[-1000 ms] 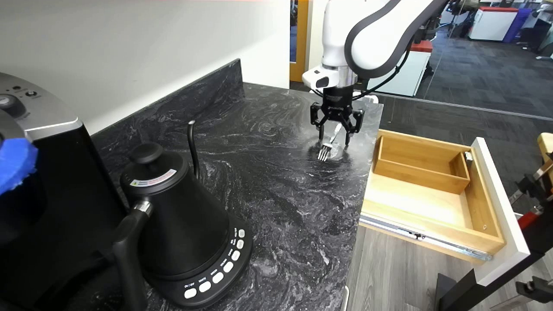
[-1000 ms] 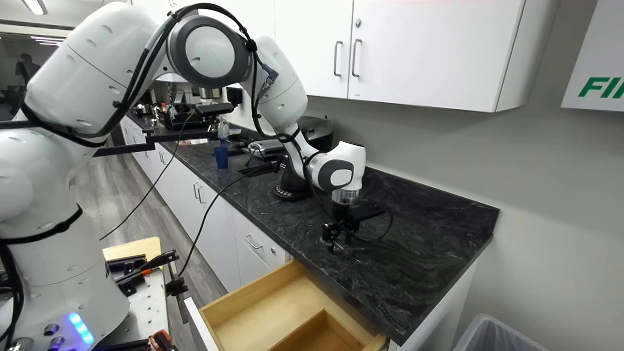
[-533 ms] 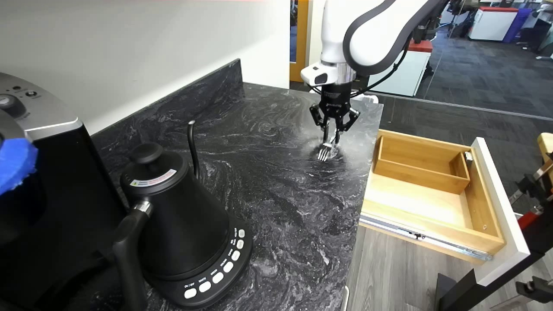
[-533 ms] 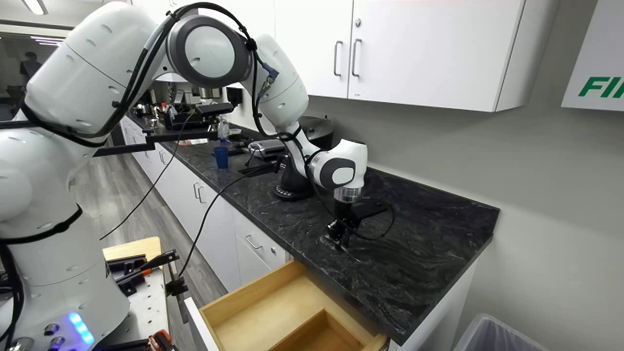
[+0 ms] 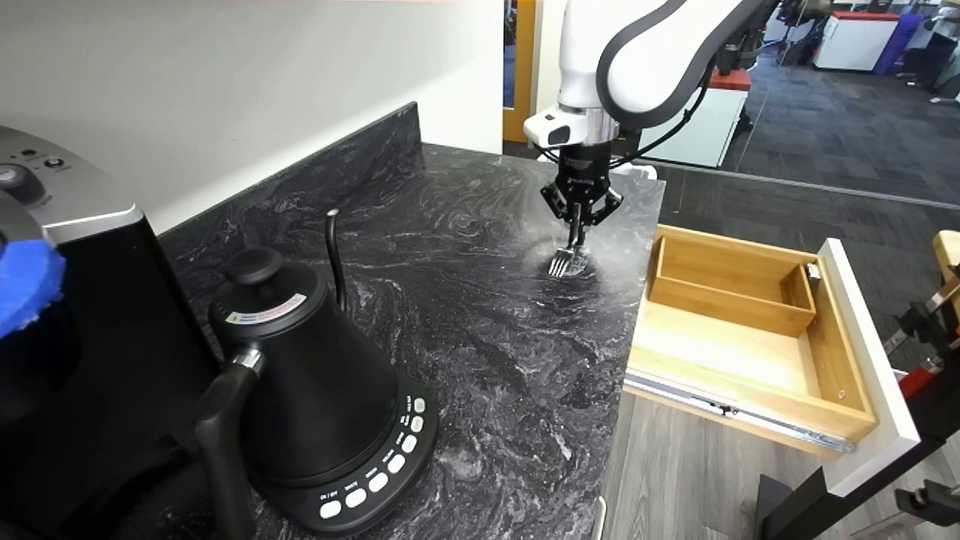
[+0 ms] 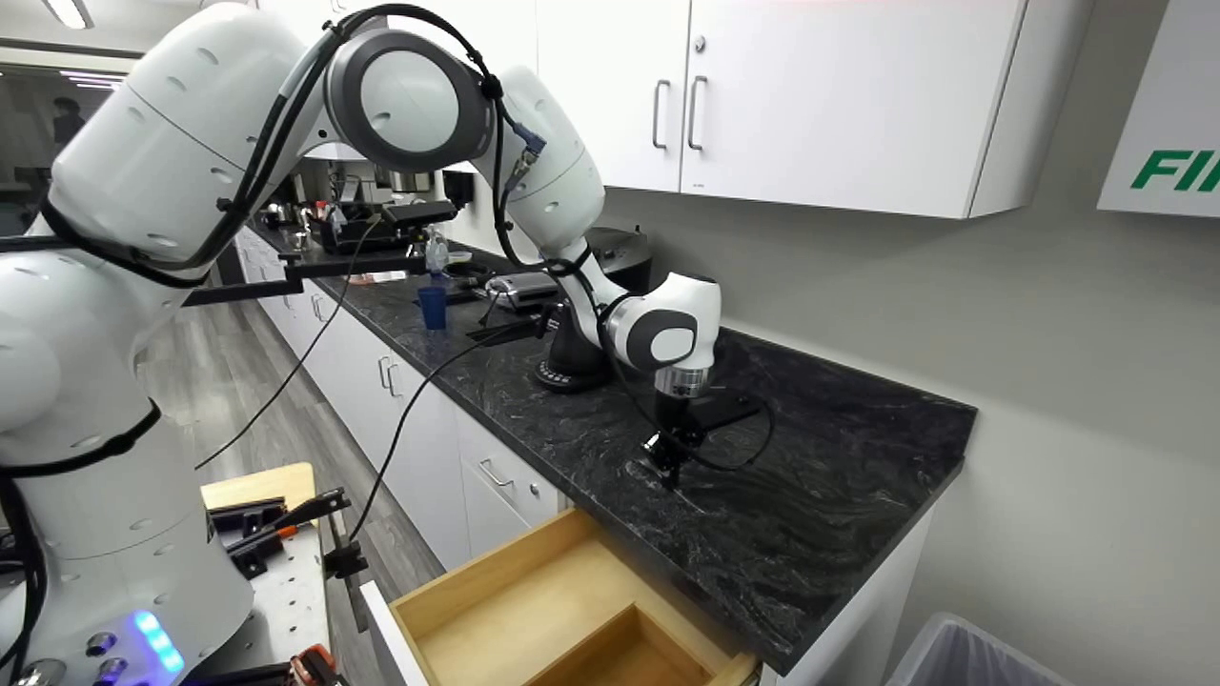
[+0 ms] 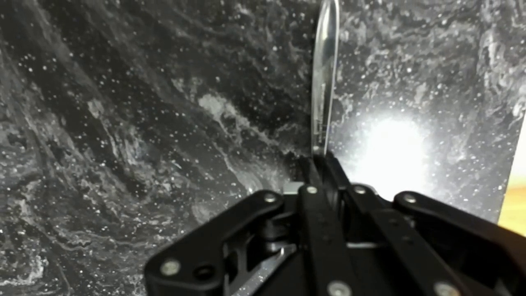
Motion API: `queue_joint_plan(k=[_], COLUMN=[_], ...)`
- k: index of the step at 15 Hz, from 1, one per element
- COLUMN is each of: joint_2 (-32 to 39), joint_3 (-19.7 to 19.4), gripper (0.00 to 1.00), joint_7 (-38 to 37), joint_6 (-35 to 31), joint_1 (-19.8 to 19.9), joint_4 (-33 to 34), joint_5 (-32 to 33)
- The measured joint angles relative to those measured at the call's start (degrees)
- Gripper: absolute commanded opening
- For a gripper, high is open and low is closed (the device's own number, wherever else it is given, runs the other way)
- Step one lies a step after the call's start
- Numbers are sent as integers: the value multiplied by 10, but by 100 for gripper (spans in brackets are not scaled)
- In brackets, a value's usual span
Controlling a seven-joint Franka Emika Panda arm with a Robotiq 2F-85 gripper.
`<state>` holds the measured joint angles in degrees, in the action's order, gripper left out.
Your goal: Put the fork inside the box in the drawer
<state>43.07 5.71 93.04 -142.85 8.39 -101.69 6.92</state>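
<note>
The silvery fork (image 5: 560, 263) lies on the dark marbled counter, its tines showing beyond the fingertips in an exterior view. In the wrist view the handle of the fork (image 7: 324, 78) comes straight out from between the fingertips. My gripper (image 5: 576, 241) points down over the counter, jaws shut on the fork at about its neck; the gripped stretch is hidden. The light-wood drawer (image 5: 724, 349) is pulled out beside the counter. Inside it, against one side, sits the narrow wooden box (image 5: 731, 306), with nothing visible in it; both exterior views show it.
A black gooseneck kettle (image 5: 315, 397) stands on its base on the counter, near a coffee machine (image 5: 90, 300). The counter edge runs between the gripper and the drawer. White cabinets (image 6: 839, 105) hang above the counter. A blue cup (image 6: 433, 308) is farther along.
The jaws have closed from wide apart on either side of the fork to shut on it. The tines have shifted very slightly. Drawer and box have stayed put.
</note>
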Motion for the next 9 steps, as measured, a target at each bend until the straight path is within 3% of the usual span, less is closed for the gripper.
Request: queue_joint_plan(k=[9], joint_2=[-13], joint_3=[-1], gripper=[3], joint_7=[-13], joint_6=[6], joint_1=[-1], joint_4=[0], joint_5=[-4])
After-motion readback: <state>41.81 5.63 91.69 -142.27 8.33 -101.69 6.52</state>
